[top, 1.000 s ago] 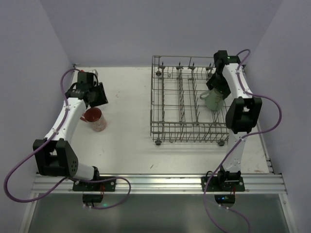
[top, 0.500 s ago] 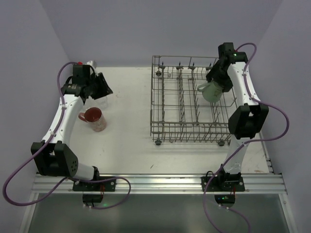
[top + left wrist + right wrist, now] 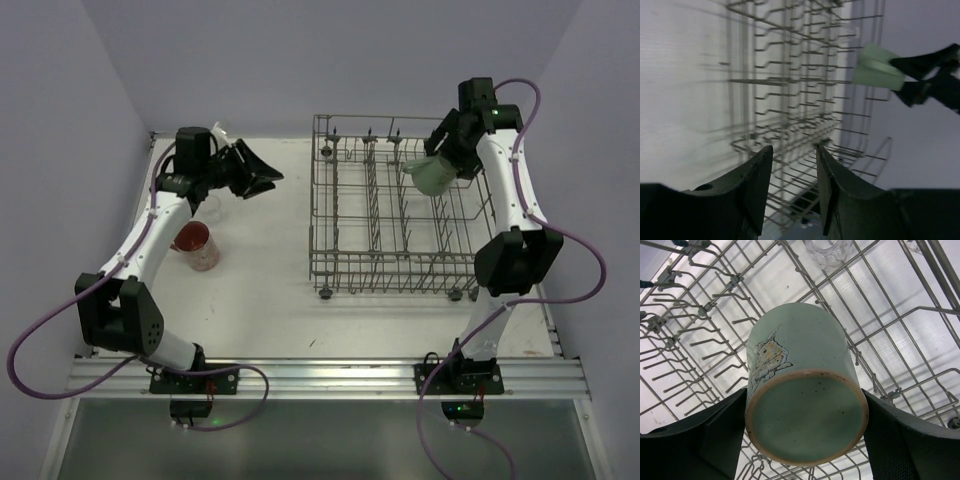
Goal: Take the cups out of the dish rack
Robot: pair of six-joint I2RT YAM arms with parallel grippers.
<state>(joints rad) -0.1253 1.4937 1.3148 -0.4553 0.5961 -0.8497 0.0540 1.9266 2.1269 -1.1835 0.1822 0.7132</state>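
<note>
From above, the rack (image 3: 390,215) sits on the right half of the table (image 3: 260,300). The right gripper (image 3: 447,163) is clamped on the mint mug (image 3: 432,176), which it holds tilted over the rack's far right part. On the left, the red cup (image 3: 196,246) stands upright on the table near the left arm, with a clear glass (image 3: 209,206) just behind it, partly hidden by the arm. The left gripper (image 3: 258,176) points toward the rack, well apart from it, off the table and carrying nothing. In the left wrist view, the left gripper (image 3: 793,149) has its two fingers (image 3: 756,182) spread apart with only air between them. Beyond them are the rack (image 3: 790,90) and the mug (image 3: 878,73), gripped by the dark right gripper (image 3: 912,75) and seen in front of the rack's end wires. In the right wrist view, the right gripper (image 3: 805,405) presses its fingers (image 3: 705,437) against both sides of the mug (image 3: 805,390). The mug's base faces the camera, and a small animal picture shows on its side. The rack (image 3: 710,315) spreads below it, not touching it. A second clear glass (image 3: 827,252) shows at the top edge among the wires; I cannot tell whether it stands inside the rack or beyond it.
</note>
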